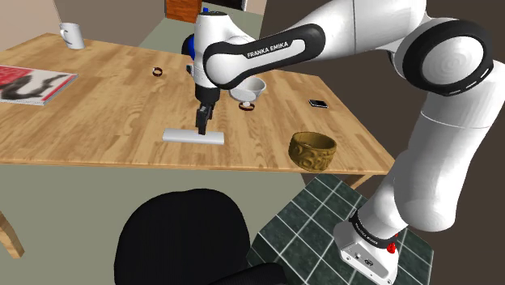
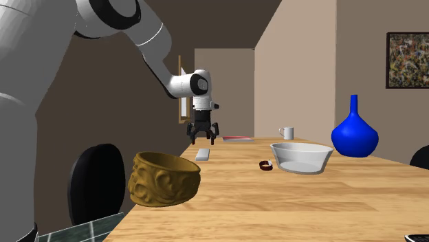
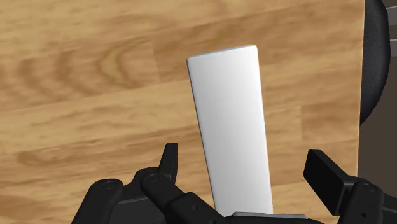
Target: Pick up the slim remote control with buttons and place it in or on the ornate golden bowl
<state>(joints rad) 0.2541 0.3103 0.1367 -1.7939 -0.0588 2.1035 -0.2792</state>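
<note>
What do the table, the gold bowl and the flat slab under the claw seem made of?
Table: wood, matte, by its grain streaks and plank seams. Bowl: dull gold with raised swirls; metal or carved wood, hard to tell. Slab: plain pale grey, smooth; its material does not show.

Flat white remote (image 1: 193, 136), upright golden bowl (image 1: 312, 151)

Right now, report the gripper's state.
The gripper is open: its fingers stand apart on either side of the white remote, not touching it, holding nothing.
</note>
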